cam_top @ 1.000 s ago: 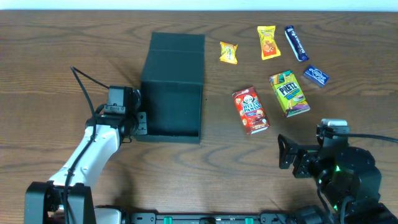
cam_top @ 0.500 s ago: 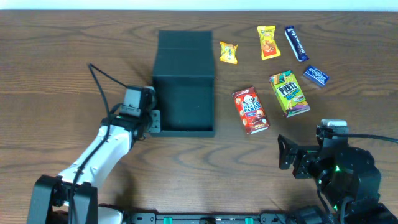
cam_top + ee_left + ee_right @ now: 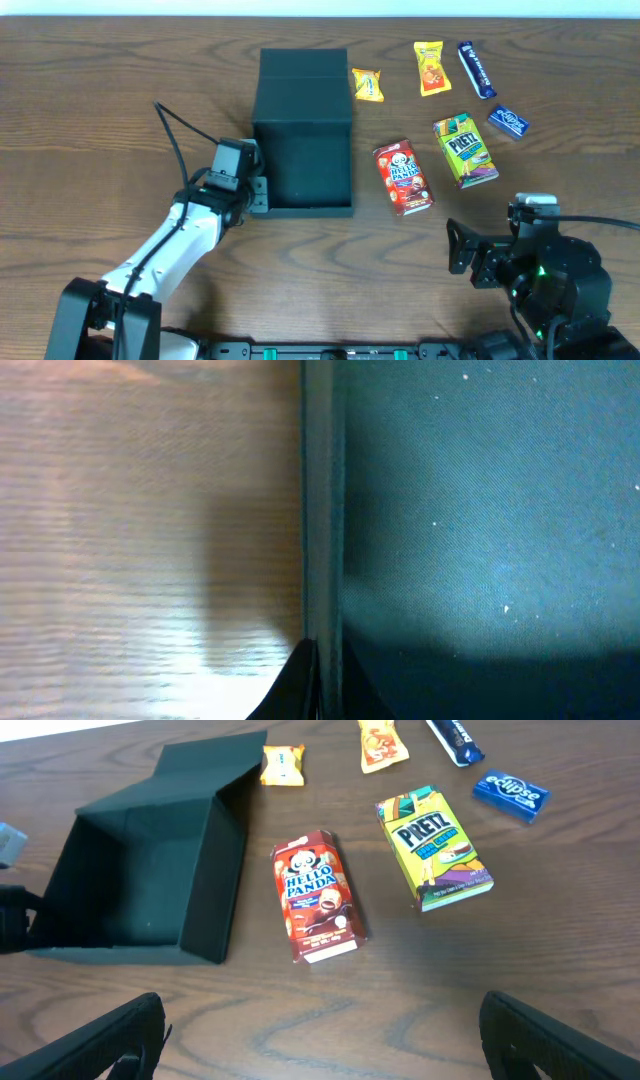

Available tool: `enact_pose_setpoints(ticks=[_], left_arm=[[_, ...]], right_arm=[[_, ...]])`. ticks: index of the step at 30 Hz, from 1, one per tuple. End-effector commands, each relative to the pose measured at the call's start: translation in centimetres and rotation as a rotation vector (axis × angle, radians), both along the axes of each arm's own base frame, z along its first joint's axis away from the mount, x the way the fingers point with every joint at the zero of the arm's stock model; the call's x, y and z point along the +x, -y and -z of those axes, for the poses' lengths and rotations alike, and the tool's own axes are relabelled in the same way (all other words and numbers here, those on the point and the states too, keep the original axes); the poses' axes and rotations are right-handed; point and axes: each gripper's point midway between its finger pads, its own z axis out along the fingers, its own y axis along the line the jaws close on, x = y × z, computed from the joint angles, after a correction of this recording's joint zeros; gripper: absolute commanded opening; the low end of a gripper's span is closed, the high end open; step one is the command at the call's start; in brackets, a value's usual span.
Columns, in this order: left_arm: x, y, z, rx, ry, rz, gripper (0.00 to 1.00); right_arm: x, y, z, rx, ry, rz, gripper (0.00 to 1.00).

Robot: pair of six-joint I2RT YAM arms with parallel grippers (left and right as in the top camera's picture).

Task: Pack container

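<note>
The container [image 3: 303, 135] is a matte black square box, open, with its flap lid lying flat toward the far side. My left gripper [image 3: 258, 190] is shut on its left wall near the front corner; in the left wrist view the fingers [image 3: 318, 680] pinch the thin wall edge [image 3: 320, 510], with the teal-tinted inside on the right. The container also shows in the right wrist view [image 3: 140, 890]. My right gripper [image 3: 320, 1035] is open and empty, high over bare table at the front right [image 3: 462, 250].
Snacks lie right of the box: a red Hello Panda box [image 3: 402, 177], a green Pretz box [image 3: 465, 150], a small yellow packet [image 3: 367, 85] touching the lid's corner, an orange-yellow packet [image 3: 431, 67], a dark blue bar [image 3: 476, 69], a blue Eclipse pack [image 3: 508, 122].
My left gripper has dragged the container to the right across the table, toward the snacks. The right arm has not moved.
</note>
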Motion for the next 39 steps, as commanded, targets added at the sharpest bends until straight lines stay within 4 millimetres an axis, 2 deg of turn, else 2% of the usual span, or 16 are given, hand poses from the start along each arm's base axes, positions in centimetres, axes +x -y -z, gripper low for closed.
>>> enact_pose_setpoints(ticks=[1,7,19,20,21,22,23,27,29,34,35,39], left_arm=[[-0.1,1.5,-0.1,-0.031,0.007,0.005,0.06],[-0.3,2.3,-0.2,-0.032,0.009,0.017,0.06],[0.0,1.5,-0.2,-0.012,0.017,-0.041,0.07],[0.0,1.6,-0.2,-0.015,0.020,-0.044,0.21],[0.1,1.7,-0.3,-0.020,0.025,-0.042,0.42],[0.3,1.7,-0.4,-0.024,0.033,-0.042,0.82],[0.5,1.8,-0.5,-0.027,0.041,-0.042,0.95],[1.0,2.6,-1.6,-0.059,0.055,-0.027,0.95],[1.4,3.0,-3.0,-0.080,0.069,-0.018,0.95],[2.4,2.8,-7.7,-0.069,0.145,-0.014,0.95],[2.4,2.3,-9.2,-0.056,0.168,-0.028,0.95],[1.7,0.9,-12.8,-0.014,0.225,-0.048,0.95]], right_arm=[[0.0,0.3,-0.5,-0.020,0.015,0.005,0.99],[-0.2,0.4,-0.2,-0.023,0.000,0.005,0.99],[-0.4,0.5,0.0,-0.027,-0.012,0.005,0.99],[-0.4,0.5,0.0,-0.027,-0.012,0.005,0.99],[-0.4,0.5,0.0,-0.027,-0.011,0.005,0.99],[-0.4,0.5,0.0,-0.027,-0.012,0.005,0.99],[-0.4,0.5,0.0,-0.027,-0.012,0.005,0.99],[-0.4,0.5,0.0,-0.027,-0.014,0.005,0.99],[-0.4,0.5,0.0,-0.027,-0.013,0.005,0.99],[-0.1,0.5,0.3,-0.037,-0.028,0.011,0.99],[0.1,0.6,0.7,-0.045,-0.047,0.014,0.99],[1.4,0.3,2.5,-0.083,-0.139,0.007,0.99]])
